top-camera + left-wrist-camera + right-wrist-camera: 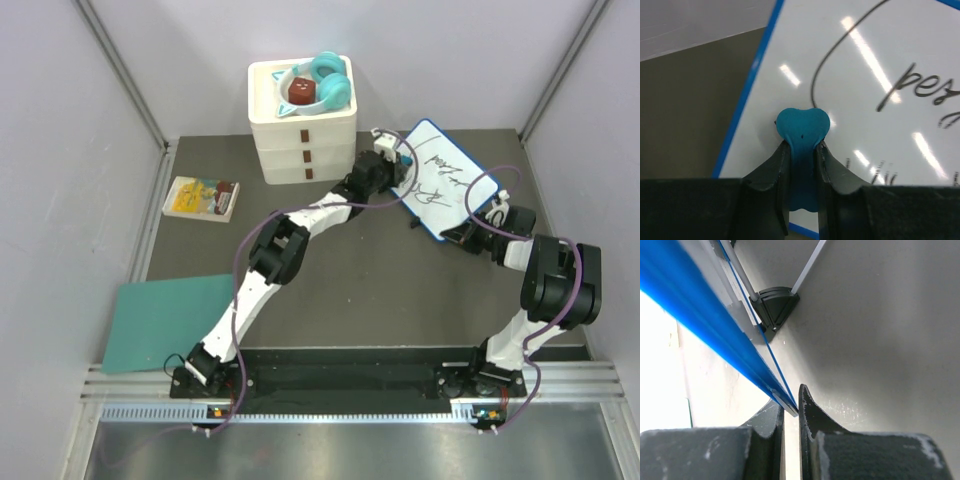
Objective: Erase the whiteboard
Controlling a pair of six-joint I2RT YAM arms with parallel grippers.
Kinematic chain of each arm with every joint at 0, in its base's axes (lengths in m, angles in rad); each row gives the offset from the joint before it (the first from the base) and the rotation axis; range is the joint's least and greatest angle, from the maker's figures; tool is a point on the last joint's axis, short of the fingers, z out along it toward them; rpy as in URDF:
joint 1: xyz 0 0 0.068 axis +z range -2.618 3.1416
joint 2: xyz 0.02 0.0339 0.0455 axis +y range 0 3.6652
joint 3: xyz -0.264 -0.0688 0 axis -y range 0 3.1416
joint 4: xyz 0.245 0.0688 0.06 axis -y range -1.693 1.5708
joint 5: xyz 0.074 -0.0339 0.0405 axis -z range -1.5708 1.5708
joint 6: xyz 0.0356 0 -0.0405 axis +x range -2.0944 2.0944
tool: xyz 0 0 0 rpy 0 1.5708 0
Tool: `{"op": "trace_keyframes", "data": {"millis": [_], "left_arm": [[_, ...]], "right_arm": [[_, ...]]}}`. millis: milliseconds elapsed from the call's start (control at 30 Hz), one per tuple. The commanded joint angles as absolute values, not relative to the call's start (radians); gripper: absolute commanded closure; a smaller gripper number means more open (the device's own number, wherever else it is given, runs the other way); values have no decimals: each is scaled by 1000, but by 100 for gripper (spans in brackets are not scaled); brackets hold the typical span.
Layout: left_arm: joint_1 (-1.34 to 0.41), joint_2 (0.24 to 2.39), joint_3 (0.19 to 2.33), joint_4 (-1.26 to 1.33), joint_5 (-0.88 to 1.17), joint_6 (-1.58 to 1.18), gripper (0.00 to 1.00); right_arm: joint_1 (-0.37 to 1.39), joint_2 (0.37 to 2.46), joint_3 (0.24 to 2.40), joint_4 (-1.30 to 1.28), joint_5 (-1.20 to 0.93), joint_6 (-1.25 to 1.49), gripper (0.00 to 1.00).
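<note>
Two grippers were closed: the left gripper (802,146) pinched a teal heart-shaped eraser (802,125) over the blue-rimmed white whiteboard (875,55), whose edge the right gripper (791,408) clamped.

Blue-rimmed whiteboard (455,172) with black writing (918,89)

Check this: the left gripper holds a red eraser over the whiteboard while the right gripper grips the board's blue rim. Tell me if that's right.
Not quite. The eraser is teal, not red, as the left wrist view shows. The rest holds: the left gripper holds it over the whiteboard while the right gripper grips the board's blue rim.
</note>
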State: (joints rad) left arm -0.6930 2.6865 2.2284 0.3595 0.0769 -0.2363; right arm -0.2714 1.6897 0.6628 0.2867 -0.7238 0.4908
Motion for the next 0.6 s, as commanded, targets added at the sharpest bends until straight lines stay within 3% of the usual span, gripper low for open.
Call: {"op": "trace_keyframes", "data": {"millis": [0, 367, 567], "left_arm": [[-692, 2737, 2315, 244, 46, -267, 100], [-816, 2773, 2368, 203, 124, -311, 100], [-899, 2689, 2203, 190, 132, -270, 100]], "right_arm": [[-259, 1726, 627, 55, -666, 445, 100], [-259, 1727, 627, 58, -667, 445, 100], [-259, 1727, 627, 57, -667, 445, 100]]}}
